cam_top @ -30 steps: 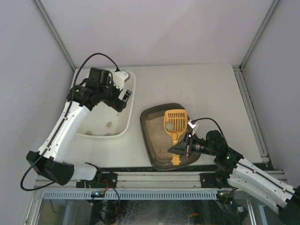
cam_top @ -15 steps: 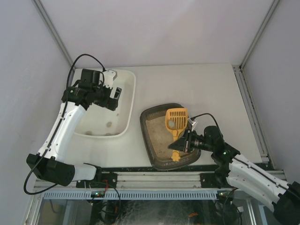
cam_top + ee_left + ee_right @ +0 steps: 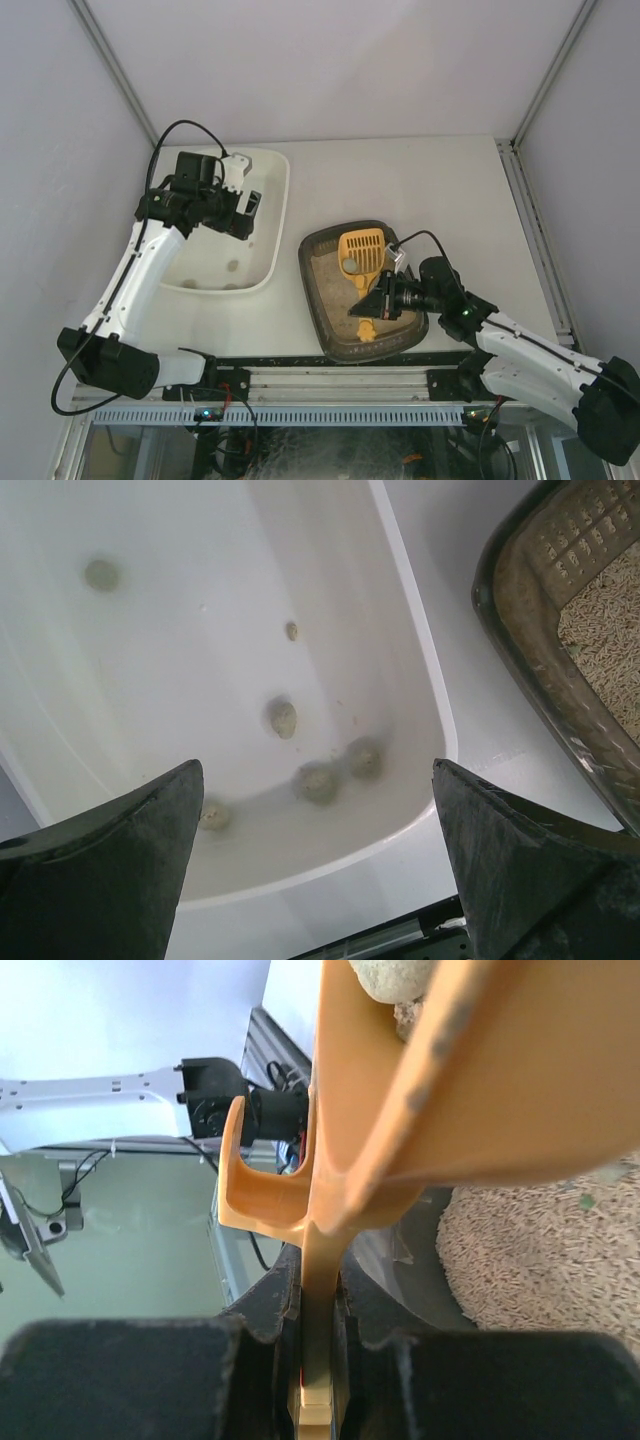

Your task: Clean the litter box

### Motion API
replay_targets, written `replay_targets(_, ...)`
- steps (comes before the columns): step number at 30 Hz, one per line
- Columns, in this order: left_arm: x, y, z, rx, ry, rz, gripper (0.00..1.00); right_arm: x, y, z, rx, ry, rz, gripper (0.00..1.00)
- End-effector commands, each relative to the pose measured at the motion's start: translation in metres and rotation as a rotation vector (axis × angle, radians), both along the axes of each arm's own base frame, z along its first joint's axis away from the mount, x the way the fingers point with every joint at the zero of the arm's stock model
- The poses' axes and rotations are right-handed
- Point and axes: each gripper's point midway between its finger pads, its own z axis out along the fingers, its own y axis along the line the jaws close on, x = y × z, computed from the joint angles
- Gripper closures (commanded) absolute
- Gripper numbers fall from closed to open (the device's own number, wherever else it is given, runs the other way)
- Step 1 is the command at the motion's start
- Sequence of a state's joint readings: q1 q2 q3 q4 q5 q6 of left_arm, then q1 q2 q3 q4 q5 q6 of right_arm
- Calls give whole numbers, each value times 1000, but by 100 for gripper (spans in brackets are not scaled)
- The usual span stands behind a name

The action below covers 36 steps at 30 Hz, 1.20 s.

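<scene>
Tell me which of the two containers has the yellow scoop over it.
The dark litter box, right of the white tub. The right gripper holds the yellow scoop above its litter; the tub contains only a few clumps.

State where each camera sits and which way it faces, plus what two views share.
Top external: above and behind, looking down on the table; both arms show, left gripper open, right gripper shut on the scoop.
Left wrist: looks down into the white tub; its fingers show.
Right wrist: looks along the scoop handle; its fingers clamp it.
Shared: the litter box appears in all three.
</scene>
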<state>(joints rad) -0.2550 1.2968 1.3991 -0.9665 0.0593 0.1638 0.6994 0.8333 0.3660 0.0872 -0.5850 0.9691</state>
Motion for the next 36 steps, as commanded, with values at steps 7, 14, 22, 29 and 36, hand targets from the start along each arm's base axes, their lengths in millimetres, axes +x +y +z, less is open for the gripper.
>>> replay_targets(7, 1, -1, 5, -27, -44, 13, 1, 3, 18, 33, 56, -86, 68, 100)
replay_targets(14, 7, 28, 16, -229, 111, 89, 0, 35, 15, 48, 23, -143, -8, 100)
replay_targets(22, 14, 85, 34, -322, 98, 225, 0, 84, 72, 72, -146, -230, 77, 100)
replay_targets(29, 13, 134, 31, -390, 123, 369, 0, 115, 158, 51, -181, -131, 221, 100)
replay_targets(36, 3, 145, 20, -432, 146, 407, 0, 137, 203, 25, -419, -181, 286, 100)
